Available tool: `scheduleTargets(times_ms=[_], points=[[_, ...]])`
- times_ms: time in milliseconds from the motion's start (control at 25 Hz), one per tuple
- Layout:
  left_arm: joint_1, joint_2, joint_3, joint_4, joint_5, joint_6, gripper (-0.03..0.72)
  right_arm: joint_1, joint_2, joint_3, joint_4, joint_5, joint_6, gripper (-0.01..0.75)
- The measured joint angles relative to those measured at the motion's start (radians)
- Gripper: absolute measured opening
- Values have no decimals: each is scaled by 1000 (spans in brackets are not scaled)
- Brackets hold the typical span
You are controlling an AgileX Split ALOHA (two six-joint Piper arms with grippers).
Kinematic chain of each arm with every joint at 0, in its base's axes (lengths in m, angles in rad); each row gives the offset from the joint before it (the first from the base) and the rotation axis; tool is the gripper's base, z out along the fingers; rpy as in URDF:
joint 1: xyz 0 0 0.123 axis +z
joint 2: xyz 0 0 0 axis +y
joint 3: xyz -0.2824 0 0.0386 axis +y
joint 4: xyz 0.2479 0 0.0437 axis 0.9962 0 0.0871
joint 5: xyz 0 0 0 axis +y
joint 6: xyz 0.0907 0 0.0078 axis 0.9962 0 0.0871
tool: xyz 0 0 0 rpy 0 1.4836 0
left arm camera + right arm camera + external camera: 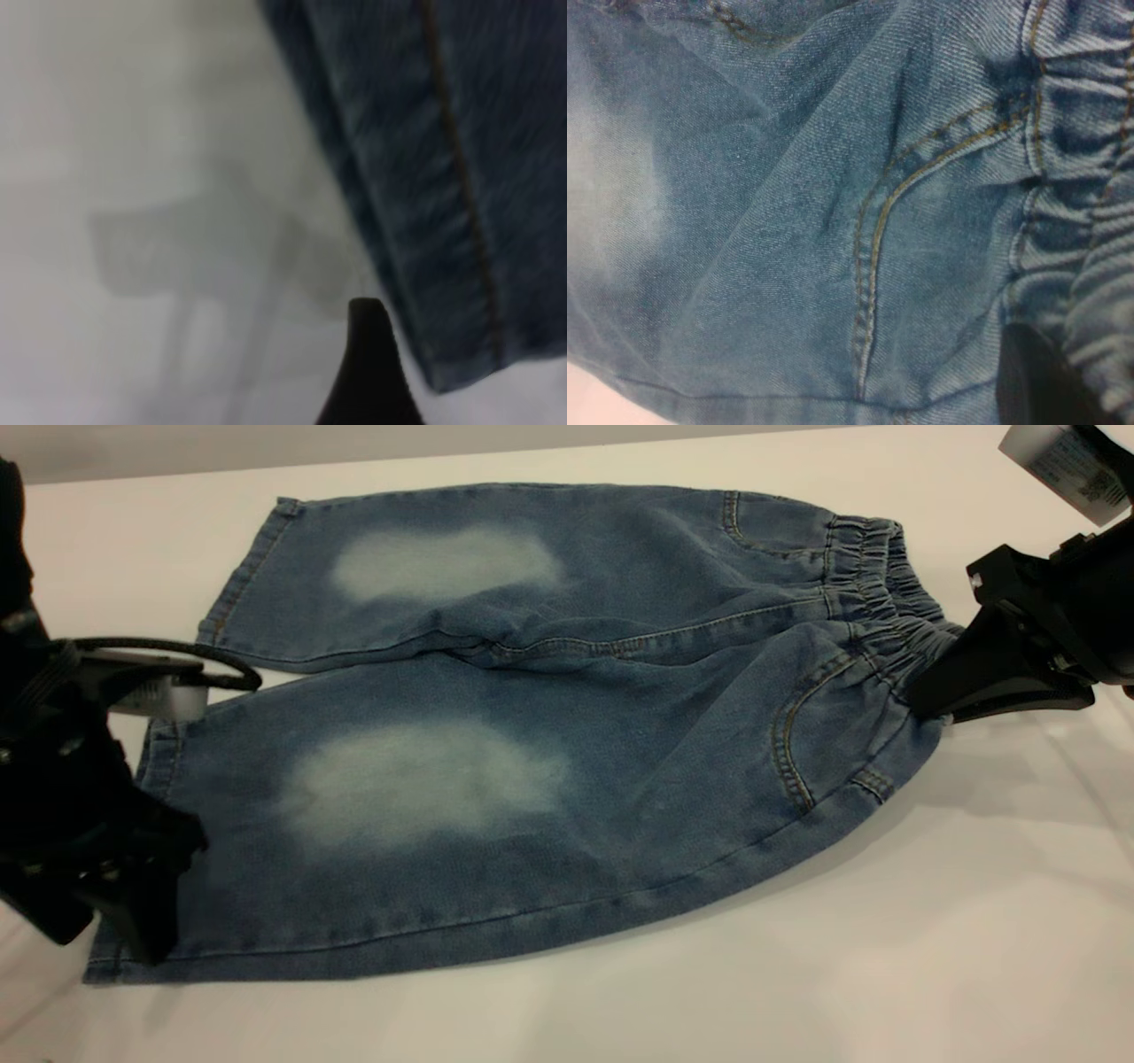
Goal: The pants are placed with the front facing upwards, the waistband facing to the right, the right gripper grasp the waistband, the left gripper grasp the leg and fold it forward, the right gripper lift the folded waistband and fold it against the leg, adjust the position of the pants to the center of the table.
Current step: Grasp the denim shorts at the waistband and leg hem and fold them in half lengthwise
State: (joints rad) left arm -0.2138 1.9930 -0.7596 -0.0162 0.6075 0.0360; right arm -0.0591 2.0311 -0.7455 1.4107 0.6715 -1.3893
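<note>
Flat on the table [620, 1010], the pants [532, 779] run lengthwise, waistband [886, 602] rightward. The right gripper [930, 691] clamps the waistband; the left gripper [133, 921] sits at the leg hem, its grip unclear.

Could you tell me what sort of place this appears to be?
Probably a robot lab or test bench: a plain white table holds only denim pants laid flat, with the left gripper at a leg hem and the right gripper at the waistband.
</note>
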Motion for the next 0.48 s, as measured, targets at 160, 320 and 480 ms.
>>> scheduleTargets(times_ms=[160,320,480], points=[[0,0,-11,-11,-11,1,469,0,0,0,0,0,0,38],[0,0,-11,-12,-9,3,469,0,0,0,0,0,0,38],[0,0,-11,-12,-9,4,469,0,0,0,0,0,0,38]])
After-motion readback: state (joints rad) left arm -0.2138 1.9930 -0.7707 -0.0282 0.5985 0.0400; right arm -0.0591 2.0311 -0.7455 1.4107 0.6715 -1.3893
